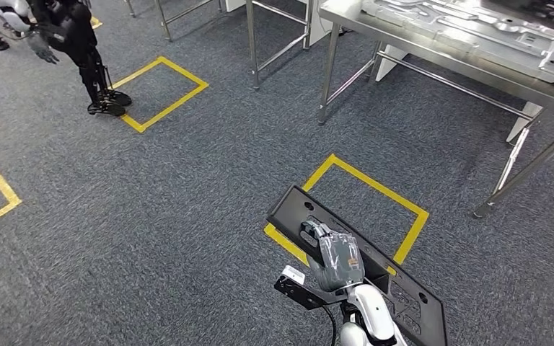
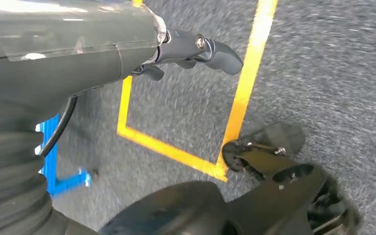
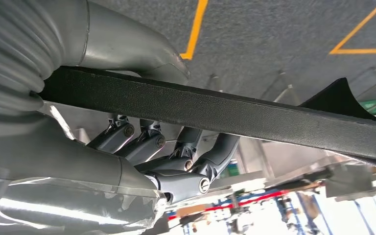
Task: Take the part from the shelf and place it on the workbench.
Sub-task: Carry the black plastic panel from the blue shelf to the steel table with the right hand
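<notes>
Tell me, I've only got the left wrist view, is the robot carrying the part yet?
Observer: Yes. In the head view the right hand grips a flat black part with holes in it, carried over the carpet.
Operator: How is it held?
Observer: The right wrist view shows the thumb on one face of the black part and the fingers curled against the other.
Operator: Is the workbench near?
Observer: A steel workbench stands ahead and to the right, with a large grey metal panel lying on it.
Operator: Anything else around?
Observer: Another dark humanoid robot stands at the far left, beside a yellow floor square.
</notes>
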Tool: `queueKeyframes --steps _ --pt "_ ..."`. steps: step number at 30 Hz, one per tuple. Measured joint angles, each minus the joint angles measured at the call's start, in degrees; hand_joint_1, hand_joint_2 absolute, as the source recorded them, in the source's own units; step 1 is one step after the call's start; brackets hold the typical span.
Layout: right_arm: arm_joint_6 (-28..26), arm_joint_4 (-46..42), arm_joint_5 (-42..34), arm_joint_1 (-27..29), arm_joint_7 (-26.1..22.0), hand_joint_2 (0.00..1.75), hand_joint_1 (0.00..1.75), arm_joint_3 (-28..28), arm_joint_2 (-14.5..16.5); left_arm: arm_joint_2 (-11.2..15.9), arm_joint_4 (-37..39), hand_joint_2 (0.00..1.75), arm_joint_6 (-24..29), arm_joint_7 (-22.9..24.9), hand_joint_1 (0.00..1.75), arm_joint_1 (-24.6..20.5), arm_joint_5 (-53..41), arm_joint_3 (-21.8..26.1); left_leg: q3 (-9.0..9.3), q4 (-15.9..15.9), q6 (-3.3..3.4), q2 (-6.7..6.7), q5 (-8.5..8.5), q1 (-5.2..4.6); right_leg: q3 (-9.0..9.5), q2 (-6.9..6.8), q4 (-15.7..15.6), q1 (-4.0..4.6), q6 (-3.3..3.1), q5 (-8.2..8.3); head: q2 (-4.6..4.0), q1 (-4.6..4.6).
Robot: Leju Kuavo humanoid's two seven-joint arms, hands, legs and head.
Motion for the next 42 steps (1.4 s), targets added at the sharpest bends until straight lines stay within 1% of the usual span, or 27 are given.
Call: queueKeyframes --steps 1,2,4,6,8,10,11,12,14,16,17,19,21,23,25,26,27,28,30,32,34,36,37,39,40,41,42 --pt "0.0 0.0 0.0 0.0 0.1 1.75 1.75 0.0 0.0 0.0 0.0 1.75 0.0 -0.3 0.0 0.0 -0.1 -0.1 0.74 -1.8 0.2 -0.95 0.3 -0.06 -0.25 0.66 0.1 -0.14 0.32 0.05 0.0 0.01" --pt "0.0 0.0 0.0 0.0 0.1 1.75 1.75 0.0 0.0 0.1 0.0 1.75 0.0 -0.5 0.0 0.0 -0.1 -0.2 1.0 -2.3 0.33 -1.16 0.03 -0.14 -0.51 1.27 0.1 -0.3 0.72 0.16 0.0 0.01" --pt "0.0 -0.1 0.0 0.2 0.1 1.75 1.75 0.0 0.0 -0.1 0.0 1.75 -0.1 -1.0 0.0 -0.1 -0.2 -0.5 1.38 -3.0 0.75 0.01 0.27 -0.05 -0.76 1.97 0.0 -0.47 1.55 0.36 0.0 0.01" --pt "-0.1 -0.5 0.1 0.3 0.2 1.75 1.75 0.0 -0.1 -0.1 0.0 1.75 -0.1 -1.4 0.0 -0.2 -0.1 -0.6 1.85 -4.0 1.38 1.43 0.72 0.26 -1.78 -0.48 2.0 -0.19 2.12 -1.02 0.0 0.02" --pt "-0.1 -0.7 0.3 0.2 0.2 1.75 1.75 0.0 -0.1 -0.1 0.0 1.75 -0.2 -1.7 0.0 -0.2 -0.1 -0.7 2.07 -4.4 1.74 2.94 0.84 0.2 -5.1 -4.06 8.6 -0.18 2.48 -4.47 0.0 0.02" --pt "-0.1 -0.8 0.4 0.4 0.3 1.75 1.75 0.0 -0.1 -0.1 0.0 1.75 -0.3 -2.0 0.0 -0.1 -0.1 -0.7 2.08 -4.4 1.78 4.51 0.7 0.12 -8.5 -5.32 15.2 -0.49 2.81 -6.67 0.0 0.02" --pt "-0.1 -0.8 0.5 0.5 0.3 1.75 1.75 0.0 -0.1 -0.1 0.0 1.75 -0.3 -2.1 0.0 -0.1 -0.1 -0.7 2.12 -4.3 1.72 5.22 0.57 0.11 -8.88 -5.55 15.8 -0.64 2.93 -6.24 0.0 0.02" --pt "-0.1 -0.8 0.5 0.5 0.3 1.75 1.75 0.0 -0.1 -0.1 0.0 1.75 -0.3 -2.1 0.0 -0.1 -0.1 -0.7 2.19 -4.2 1.61 5.91 0.4 0.12 -8.04 -5.83 14.1 -0.74 3.0 -4.81 0.0 0.02" --pt "0.0 -0.9 0.6 0.5 0.3 1.75 1.75 0.0 -0.1 -0.2 0.0 1.75 -0.3 -2.3 0.0 -0.2 -0.1 -0.8 2.42 -3.8 1.17 7.12 -0.08 0.05 -3.88 -7.89 6.1 -0.66 2.79 -1.16 0.0 0.02" --pt "0.0 -1.1 0.6 0.4 0.3 1.75 1.75 0.0 0.0 -0.3 0.0 1.75 -0.3 -2.4 0.0 -0.2 -0.1 -0.9 2.63 -3.4 0.53 8.08 -0.58 -0.24 -1.02 -9.65 0.5 -0.26 2.15 0.47 0.0 0.02" --pt "0.0 -1.2 0.6 0.3 0.3 1.75 1.75 -0.1 0.0 -0.2 0.0 1.75 -0.3 -2.5 0.0 -0.2 -0.1 -0.9 2.74 -3.4 0.2 8.55 -0.74 -0.41 -0.81 -9.75 -0.1 -0.06 1.8 0.35 0.0 0.02" --pt "0.0 -1.3 0.7 0.4 0.3 1.75 1.75 -0.1 0.0 -0.2 0.0 1.75 -0.3 -2.6 0.0 -0.4 0.0 -1.0 2.99 -3.4 -0.48 9.29 -1.04 -0.4 -0.92 -8.37 -0.2 -0.09 1.15 0.52 0.0 0.02" --pt "0.1 -1.4 0.7 0.3 0.3 1.75 1.75 -0.1 0.0 -0.2 0.0 1.75 -0.3 -2.7 0.0 -0.5 0.0 -1.1 2.49 -1.5 -1.12 7.41 -2.62 -0.17 -0.83 -7.14 -0.4 -0.4 0.43 0.74 0.0 0.01" --pt "0.1 -1.5 0.7 0.2 0.3 1.75 1.75 -0.2 0.2 -0.1 0.0 1.75 -0.3 -2.7 0.0 -0.5 0.0 -1.1 -0.18 4.8 -1.44 4.55 -6.18 -0.03 -0.78 -5.94 -0.5 -0.53 -0.12 0.87 0.0 0.01" --pt "0.2 -1.4 0.7 0.2 0.1 1.75 1.75 -0.2 0.4 -0.1 0.0 1.75 -0.3 -2.7 0.0 -0.2 0.0 -1.1 -3.71 12.1 -1.47 3.74 -8.9 -0.03 -0.82 -4.47 -0.5 -0.38 -0.36 0.89 0.0 0.0" --pt "0.3 -1.3 0.5 0.2 -0.1 1.75 1.75 -0.2 0.5 -0.1 0.0 1.75 -0.3 -2.6 0.0 0.0 0.0 -1.1 -4.56 13.5 -1.4 3.67 -8.74 -0.04 -0.82 -3.62 -0.4 -0.31 -0.38 0.89 0.0 -0.01" --pt "0.3 -1.1 0.2 0.2 -0.3 1.75 1.75 -0.2 0.5 -0.1 0.0 1.75 -0.2 -2.4 0.0 0.0 -0.1 -1.2 -4.38 12.5 -1.24 3.58 -7.44 -0.04 -0.8 -2.77 -0.3 -0.25 -0.38 0.88 0.0 -0.01" --pt "0.2 -0.9 -0.1 0.1 -0.6 1.75 1.75 -0.2 0.5 -0.1 0.0 1.75 -0.2 -2.3 0.0 0.0 -0.2 -1.2 -3.22 9.5 -1.0 3.24 -5.3 -0.04 -0.77 -1.96 -0.2 -0.22 -0.35 0.87 0.0 -0.01" --pt "0.1 -0.4 -0.6 -0.1 -1.0 1.75 1.75 -0.2 0.5 0.1 0.0 1.75 -0.1 -2.0 0.0 0.1 -0.5 -1.3 -0.04 1.6 -0.35 0.9 -1.56 0.01 -0.89 -0.55 0.1 -0.19 -0.15 0.85 0.0 0.01" --pt "-0.1 0.0 -0.9 -0.3 -1.3 1.75 1.75 -0.2 0.5 0.3 0.0 1.75 0.0 -1.9 0.0 0.1 -0.9 -1.5 1.6 -2.3 0.08 -0.8 -0.57 -0.05 -1.3 0.69 0.2 -0.3 0.47 1.02 0.0 0.01" --pt "-0.3 0.2 -1.1 -0.1 -1.4 1.75 1.75 -0.2 0.5 0.3 0.0 1.75 0.0 -1.6 0.0 0.1 -1.3 -1.7 1.85 -2.7 0.41 -0.05 -0.53 -0.09 -1.61 1.79 0.1 -0.39 1.34 1.31 0.0 0.0" --pt "-0.5 0.4 -1.2 0.1 -1.5 1.75 1.75 -0.4 0.5 0.2 0.0 1.75 0.0 -1.5 0.0 0.1 -1.7 -2.0 2.1 -3.4 1.04 1.21 -0.07 0.18 -2.23 0.27 1.1 -0.22 1.92 0.52 0.0 0.02" --pt "-0.5 0.4 -1.3 0.0 -1.5 1.75 1.75 -0.4 0.4 0.2 0.0 1.75 0.0 -1.4 0.0 0.1 -1.9 -2.2 2.2 -3.8 1.33 1.93 0.14 0.34 -3.18 -1.35 3.1 -0.12 2.13 -0.73 0.0 0.02" --pt "-0.6 0.6 -1.3 -0.1 -1.6 1.75 1.75 -0.4 0.4 0.3 0.0 1.75 0.0 -1.4 0.0 0.3 -2.1 -2.6 2.22 -3.9 1.61 3.37 0.21 0.28 -6.45 -4.41 9.9 -0.28 2.43 -4.3 0.0 0.02" --pt "-0.6 0.7 -1.4 -0.1 -1.6 1.75 1.75 -0.4 0.4 0.3 0.0 1.75 0.0 -1.4 0.0 0.3 -2.2 -2.7 2.19 -3.9 1.61 4.13 0.17 0.25 -8.15 -5.03 13.4 -0.44 2.63 -5.67 0.0 0.02" --pt "-0.6 0.9 -1.4 0.0 -1.6 1.75 1.75 -0.4 0.4 0.3 0.0 1.75 0.0 -1.4 0.0 0.4 -2.3 -2.8 2.19 -3.9 1.58 4.91 0.11 0.23 -9.17 -5.36 15.5 -0.59 2.79 -6.12 0.0 0.02" --pt "-0.6 1.0 -1.4 0.0 -1.6 1.75 1.75 -0.4 0.4 0.3 0.0 1.75 0.0 -1.4 0.0 0.4 -2.4 -2.9 2.23 -3.9 1.48 5.71 0.03 0.24 -9.16 -5.62 15.6 -0.74 2.92 -5.53 0.0 0.02"
